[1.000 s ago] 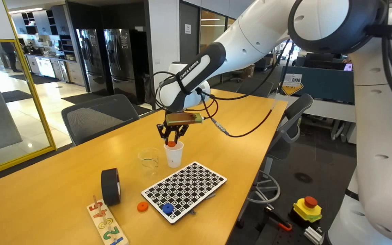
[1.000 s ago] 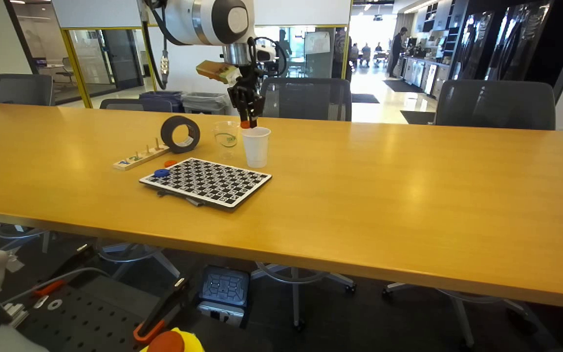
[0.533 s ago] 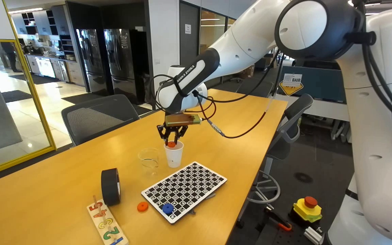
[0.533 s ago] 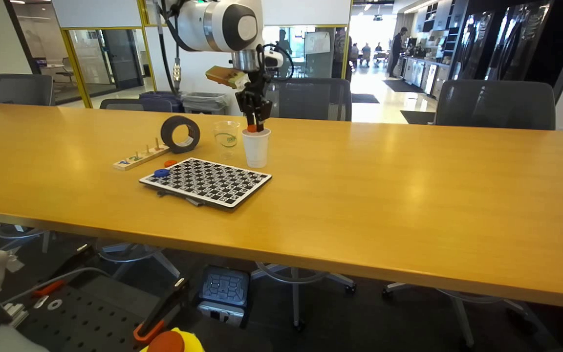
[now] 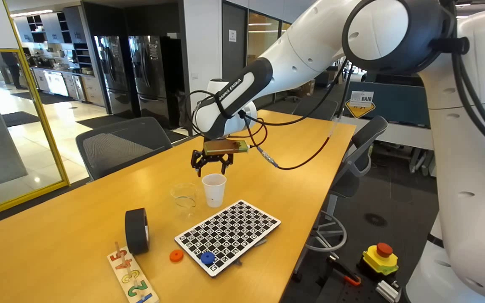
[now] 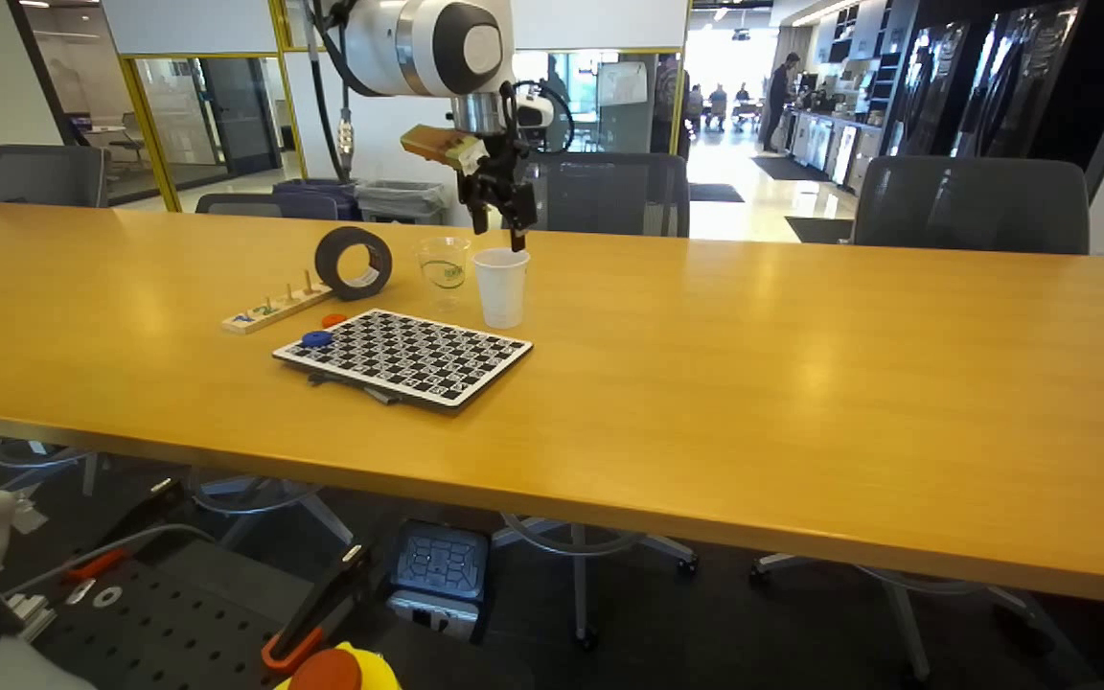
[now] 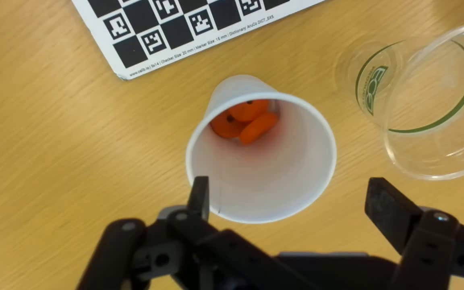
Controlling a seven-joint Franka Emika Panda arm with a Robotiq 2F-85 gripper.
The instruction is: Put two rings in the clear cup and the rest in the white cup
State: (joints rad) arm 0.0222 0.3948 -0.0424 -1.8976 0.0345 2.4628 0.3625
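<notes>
The share meant for the white cup [image 7: 270, 177] looks largely or wholly done: in the wrist view, at the upper middle of the frame, three red-orange rings [image 7: 259, 128] lie at its bottom, though any beneath them would be hidden. The clear cup [image 7: 421, 100], at the right of that frame and cut by its edge, shows no ring inside, so its two seem left to do. The jaws are spread wide over the mouth of the white cup and hold nothing; whether either touches the rim I cannot tell. By count: one white cup and one clear cup, upright and just apart on the tabletop [image 5: 78, 223]; three rings inside the former; one loose orange ring [image 5: 176, 255] at the lower middle of an exterior view; near it, one blue disc [image 5: 207, 258] on one checkered board [image 5: 234, 231]. Should that disc count as a ring, the two would make the clear cup's pair. At lower left are one black roll [image 5: 137, 231] and one wooden peg board [image 5: 134, 277].
</notes>
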